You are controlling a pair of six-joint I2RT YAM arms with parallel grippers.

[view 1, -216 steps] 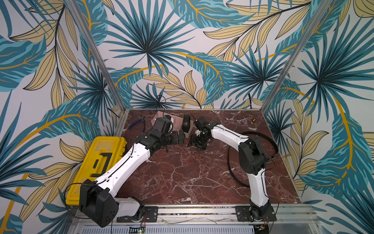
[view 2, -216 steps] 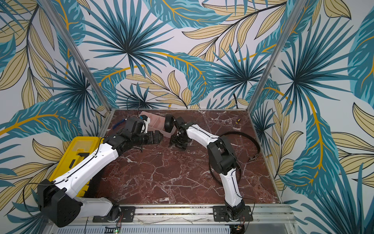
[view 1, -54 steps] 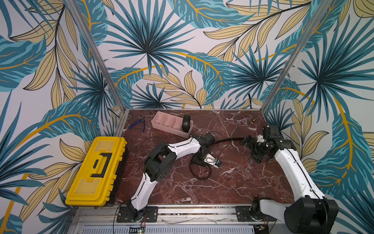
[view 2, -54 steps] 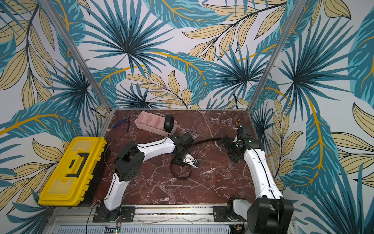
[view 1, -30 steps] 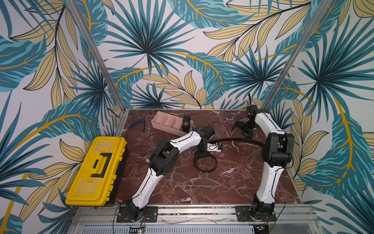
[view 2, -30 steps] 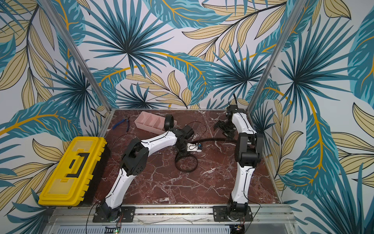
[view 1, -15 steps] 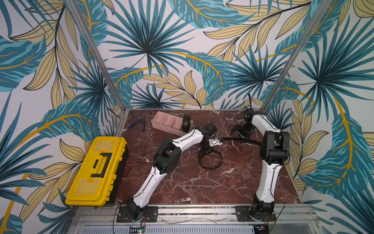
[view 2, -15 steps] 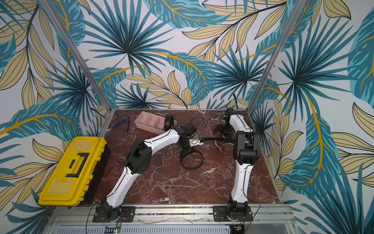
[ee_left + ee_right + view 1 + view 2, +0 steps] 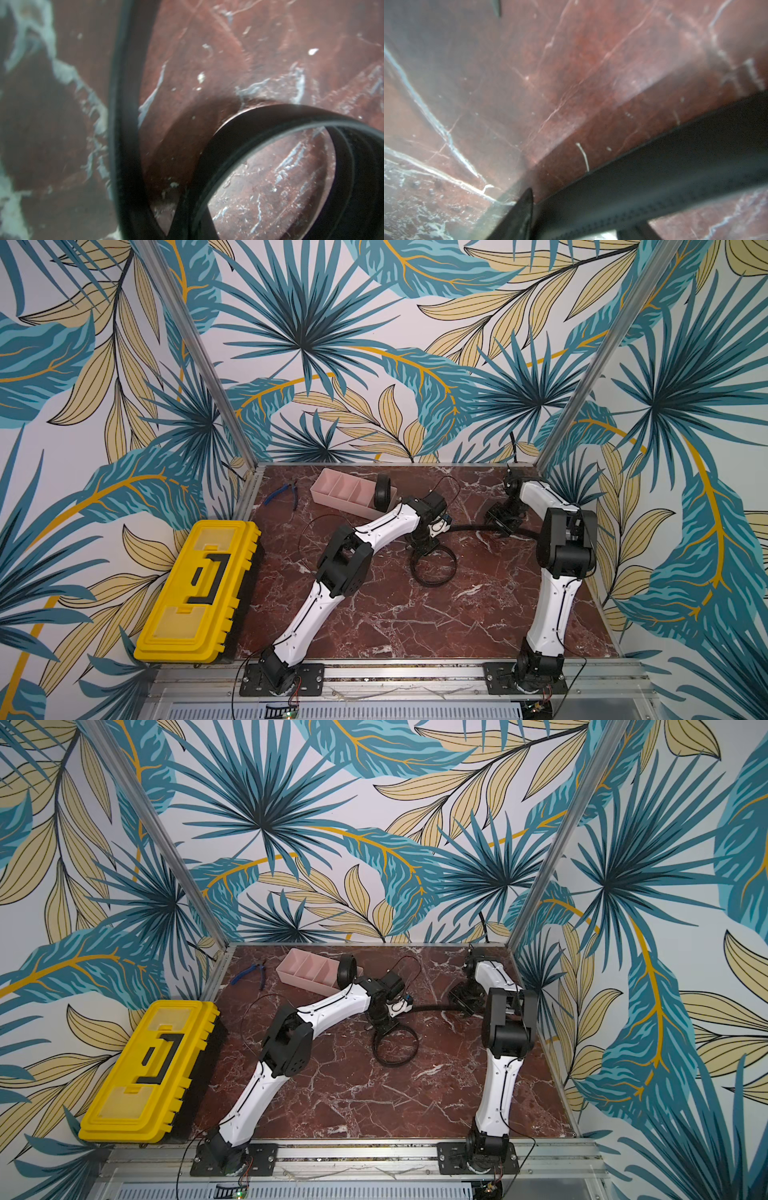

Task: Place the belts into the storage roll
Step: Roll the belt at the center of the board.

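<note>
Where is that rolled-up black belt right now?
In both top views the coiled belt stands on edge at the right end of the pink tray, near the table's back edge, beyond the left arm's wrist.

One belt [image 9: 381, 497] sits in the storage roll's [image 9: 336, 502] end compartment.

L grip [image 9: 384, 1026] clamps loose belt [image 9: 432, 1007] | coiled belt [image 9: 345, 970] in tray [image 9: 297, 969] end slot

The red marble table [image 9: 415, 626] carried a pink tray [image 9: 332, 502] near its back edge. Blue-handled pliers [image 9: 286, 492] lay apart from it, toward the back left corner. A black belt [image 9: 469, 526] lay mid-table, looped at one end and stretching rightward.
</note>
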